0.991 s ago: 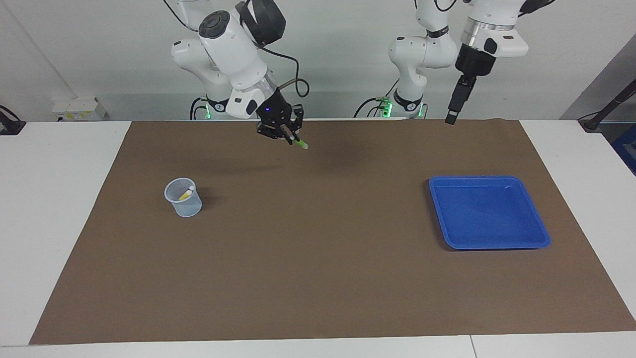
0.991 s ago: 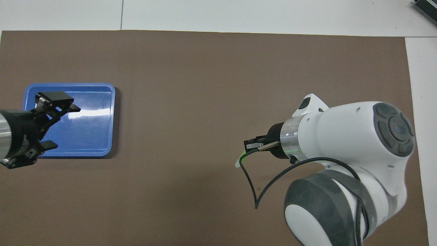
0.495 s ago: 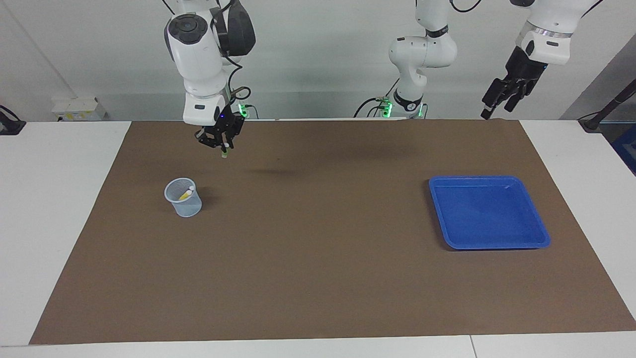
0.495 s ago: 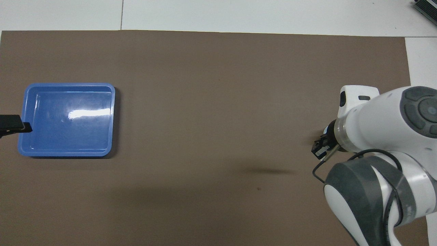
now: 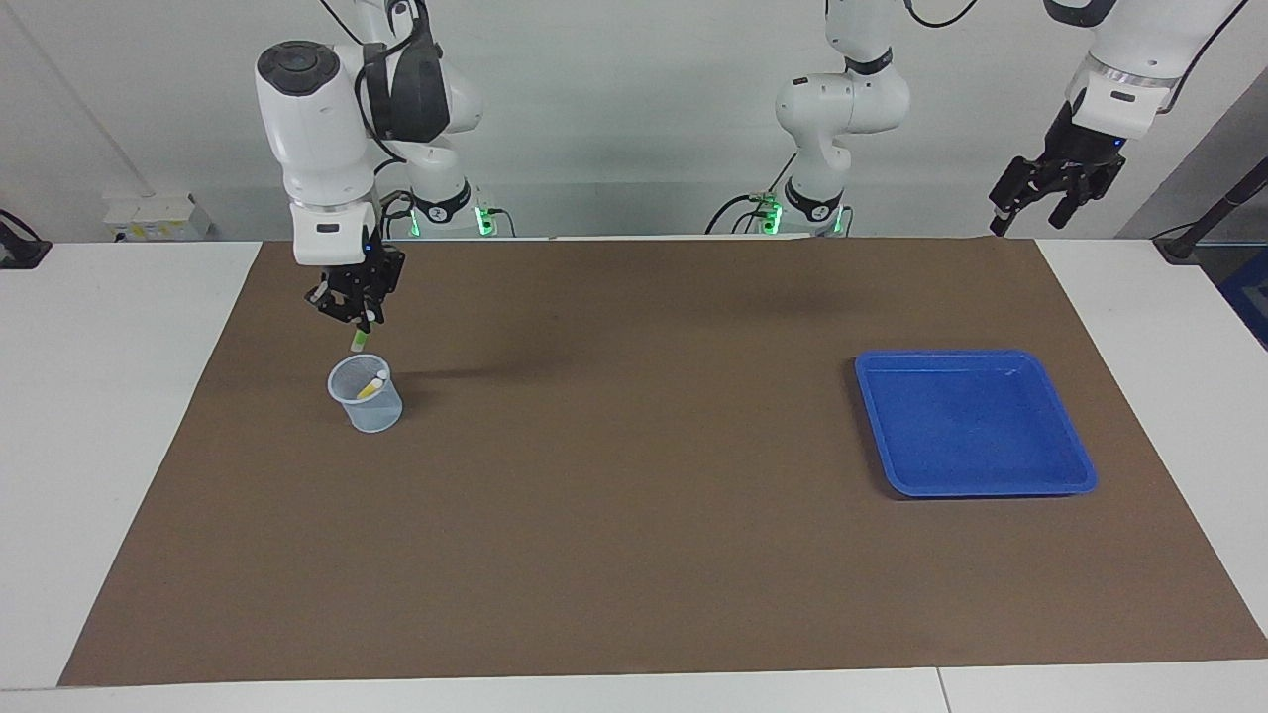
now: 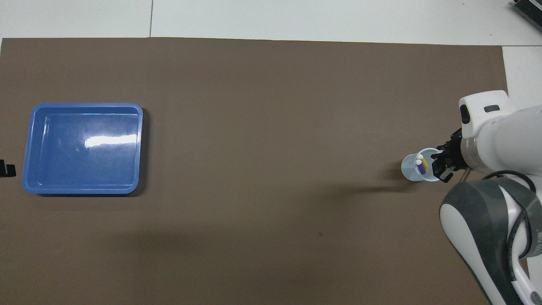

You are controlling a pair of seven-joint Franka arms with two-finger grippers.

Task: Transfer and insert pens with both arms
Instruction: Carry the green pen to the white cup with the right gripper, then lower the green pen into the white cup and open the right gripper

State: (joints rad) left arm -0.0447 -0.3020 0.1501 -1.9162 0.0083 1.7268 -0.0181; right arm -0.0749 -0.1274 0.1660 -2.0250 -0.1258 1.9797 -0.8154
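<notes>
My right gripper [image 5: 357, 319] [image 6: 440, 165] hangs just above the clear cup [image 5: 367, 394] [image 6: 419, 169], shut on the green pen [image 5: 358, 339], which points down at the cup's rim. The green pen is hidden under the gripper in the overhead view. Inside the cup lean a yellow pen [image 5: 370, 387] [image 6: 424, 164] and a purple pen [image 6: 420, 167], pale ends up. My left gripper [image 5: 1035, 203] is raised high, over the table edge at the left arm's end, fingers spread open with nothing between them; only a black tip [image 6: 6, 168] of it shows from overhead.
A blue tray [image 5: 1075, 465] [image 6: 139, 148] with nothing in it lies on the brown mat toward the left arm's end. The lower parts of my own two white arms, with green lights [image 5: 812, 208], stand at the robots' edge of the table.
My right gripper carried the green pen from over the mat's middle to just above the cup, turning the pen downward. My left arm swung away from over the tray.
</notes>
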